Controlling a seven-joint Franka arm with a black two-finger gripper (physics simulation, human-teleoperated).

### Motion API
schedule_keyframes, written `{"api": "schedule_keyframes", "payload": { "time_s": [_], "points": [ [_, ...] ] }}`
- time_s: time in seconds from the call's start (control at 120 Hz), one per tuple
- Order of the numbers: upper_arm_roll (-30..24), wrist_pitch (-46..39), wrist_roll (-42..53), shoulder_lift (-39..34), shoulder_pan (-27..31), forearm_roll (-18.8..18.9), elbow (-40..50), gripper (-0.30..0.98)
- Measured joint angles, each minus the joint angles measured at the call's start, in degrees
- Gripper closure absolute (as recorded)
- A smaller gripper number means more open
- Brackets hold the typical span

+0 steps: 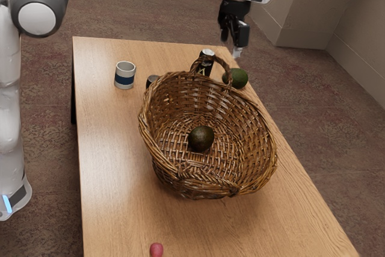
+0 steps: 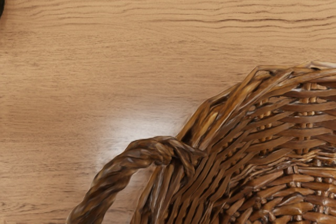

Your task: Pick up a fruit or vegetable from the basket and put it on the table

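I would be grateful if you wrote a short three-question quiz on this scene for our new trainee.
1. True or false: a dark round fruit lies inside the wicker basket.

2. In the exterior view, which of these is closest to the lower edge?
a) the dark can
b) the small pinkish-red item
c) the green fruit outside the basket

3. Fill in the blank: the pale mug standing on the table has a wide band coloured ____.

Key: 1 true; 2 b; 3 dark blue.
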State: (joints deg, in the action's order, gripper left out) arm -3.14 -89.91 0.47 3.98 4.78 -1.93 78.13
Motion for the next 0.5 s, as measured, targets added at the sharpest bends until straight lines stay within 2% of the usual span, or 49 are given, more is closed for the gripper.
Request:
{"api": "schedule_keyframes", "payload": {
  "time_s": [0.125,0.233,0.308,0.5],
  "points": [
    [-0.28,-0.30,0.37,0.46,4.39,-0.45,-1.17,0.00],
    [-0.35,-0.60,0.64,0.74,3.76,0.18,-2.49,0.00],
    [-0.61,-0.67,0.81,1.02,0.92,1.23,-3.11,0.00],
    [-0.84,-0.83,1.14,3.70,-12.53,2.49,-3.22,0.00]
  ]
}}
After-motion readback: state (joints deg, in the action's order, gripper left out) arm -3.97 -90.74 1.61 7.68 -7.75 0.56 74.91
